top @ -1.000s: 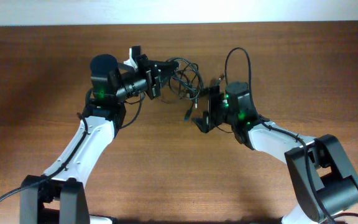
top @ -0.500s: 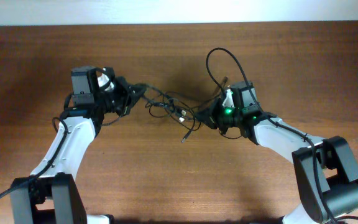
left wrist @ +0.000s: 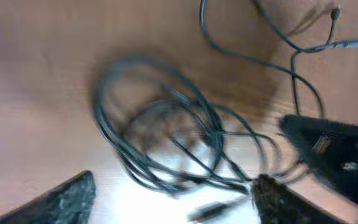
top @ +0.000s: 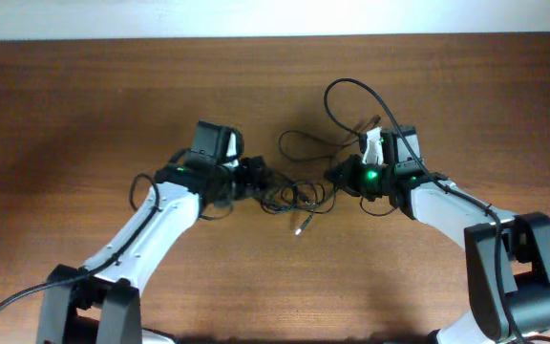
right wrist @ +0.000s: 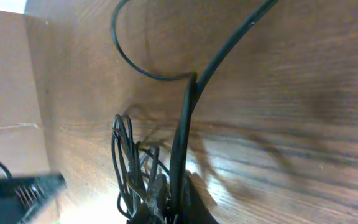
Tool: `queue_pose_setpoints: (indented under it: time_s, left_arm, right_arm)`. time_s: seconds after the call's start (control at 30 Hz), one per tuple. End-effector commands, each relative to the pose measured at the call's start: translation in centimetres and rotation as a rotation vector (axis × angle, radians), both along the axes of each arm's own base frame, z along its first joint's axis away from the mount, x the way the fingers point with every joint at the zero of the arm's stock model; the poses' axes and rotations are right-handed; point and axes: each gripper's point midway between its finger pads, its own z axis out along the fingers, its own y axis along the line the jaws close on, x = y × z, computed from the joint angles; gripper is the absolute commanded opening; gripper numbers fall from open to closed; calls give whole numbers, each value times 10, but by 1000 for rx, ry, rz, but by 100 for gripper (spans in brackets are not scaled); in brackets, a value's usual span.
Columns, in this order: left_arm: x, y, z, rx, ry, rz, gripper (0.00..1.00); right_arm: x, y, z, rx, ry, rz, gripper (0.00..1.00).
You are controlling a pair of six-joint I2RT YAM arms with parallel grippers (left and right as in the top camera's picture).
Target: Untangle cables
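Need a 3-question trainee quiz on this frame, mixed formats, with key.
1. Fill in: the left fingers stand ____ above the cables.
2. Which clamp the cables? A left fingers; B right fingers; C both.
3. True or false: the cables lie fully separated on the table.
Key: 1 open; 2 B; 3 false, they are one tangled clump.
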Motion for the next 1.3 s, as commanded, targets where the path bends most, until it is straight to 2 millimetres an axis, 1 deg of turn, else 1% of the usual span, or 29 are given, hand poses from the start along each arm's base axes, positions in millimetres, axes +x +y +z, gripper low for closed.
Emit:
queue_pose_setpoints:
  time_s: [0.0,0.07,0.1,0.13,0.17,0.2,0.23,0.27,0.3,0.47,0.53,0.57,0.6,0.67,0.77,0.83,0.87,0.9,0.93,0.97,1.0,1.03,1.07,1.1,1.13,1.17,1.2,1.23,1.27]
  left_arm:
    - [-23,-41,-10,-241,385,380,86]
    - [-32,-56,-28,-303,536,397,71]
    - [-36,-59,-35,-311,587,417,66]
    - [-35,-57,-40,-306,610,456,65]
    - [-33,-53,-42,-287,597,483,70]
    - [-34,-51,-44,-275,605,505,70]
    - [-37,-51,-46,-269,626,523,61]
    - [-41,-42,-52,-221,627,556,53]
    - [-45,-37,-54,-196,640,570,49]
    - [-45,-24,-63,-128,618,616,50]
    - [-47,-21,-68,-120,625,659,46]
    - [-53,-18,-77,-121,636,678,45]
    - [-56,-17,-82,-129,648,698,47]
    - [-48,-19,-83,-154,610,691,49]
    - [-54,-18,-91,-148,612,706,49]
    - [-53,-28,-95,-182,579,685,37]
    - [-54,-28,-97,-174,568,680,4]
    - [-52,-26,-98,-155,530,637,0]
    - [-48,-21,-97,-145,503,599,0]
    - [-38,-15,-91,-184,481,570,0]
    - [-13,-19,-69,-304,375,440,0]
    - [11,-24,-39,-431,236,292,0]
    - [30,-29,-2,-574,100,150,0]
    - [36,-33,28,-686,13,40,0]
    - [35,-41,67,-795,-114,-134,0]
    - [30,-46,87,-839,-188,-242,0]
    - [25,-48,96,-859,-222,-301,0]
    - [25,-48,96,-851,-235,-314,0]
    - [25,-48,96,-844,-253,-323,0]
  right_arm:
    - [-3,1,4,-6,-11,14,4]
    - [-5,1,3,-8,-2,14,4]
    - [-5,0,2,-9,2,14,4]
    - [-7,0,1,-10,10,14,4]
    - [-8,0,0,-12,17,14,4]
    - [-8,0,0,-12,17,14,4]
    - [-8,0,0,-12,17,14,4]
    - [-9,0,-1,-13,23,14,4]
    - [-10,0,-1,-14,27,14,4]
    - [-10,-1,-2,-15,31,15,4]
    - [-10,-1,-2,-15,31,15,4]
    - [-10,-1,-2,-14,32,14,4]
    - [-10,-1,-1,-14,32,15,4]
    - [-11,0,-1,-9,33,18,4]
    - [-11,1,-1,-5,33,21,4]
    - [-12,2,0,3,36,27,4]
    - [-14,5,2,20,40,40,4]
    - [-19,5,1,26,63,47,4]
    - [-23,4,-2,20,87,46,4]
    - [-28,3,-5,0,78,81,4]
    - [-33,3,-8,-26,58,127,4]
    - [-35,3,-9,-34,47,147,4]
    - [-38,12,1,34,34,189,4]
    - [-39,23,16,120,1,240,4]
    - [-39,34,33,206,-52,295,4]
    - [-39,36,37,225,-66,308,4]
    - [-37,32,31,188,-58,285,11]
    - [-33,25,21,127,-47,245,18]
    - [-30,19,18,101,-71,250,25]
